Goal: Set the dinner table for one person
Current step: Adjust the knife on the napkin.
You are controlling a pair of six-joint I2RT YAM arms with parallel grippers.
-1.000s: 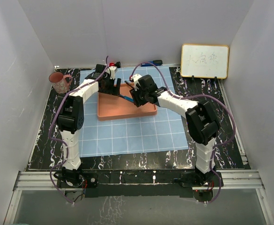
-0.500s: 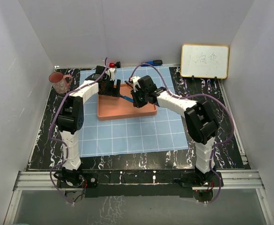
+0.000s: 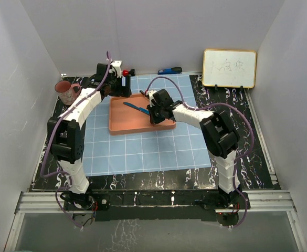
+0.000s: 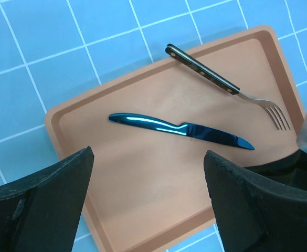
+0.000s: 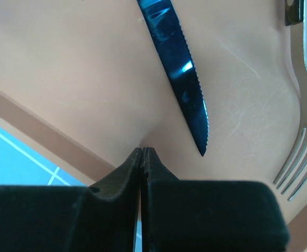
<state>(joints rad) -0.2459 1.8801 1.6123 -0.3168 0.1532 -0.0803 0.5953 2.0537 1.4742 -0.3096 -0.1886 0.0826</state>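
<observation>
The dinner table is black with white veins. On it lies a light-blue gridded cloth with an orange tray. A blue knife lies flat in the tray, and it also shows in the left wrist view. A fork with a dark handle lies beside it. My left gripper is open and empty, high above the tray's far left part. My right gripper is shut and empty. Its tips rest on the tray floor just short of the knife's tip.
A pink mug stands at the far left of the table. A small whiteboard leans at the far right. A blue object and a red-and-black one lie along the back edge. White walls close in three sides.
My left arm has lifted almost straight up from the tray, and the knife now shows plainly. My right gripper has come down over the tray's right part.
</observation>
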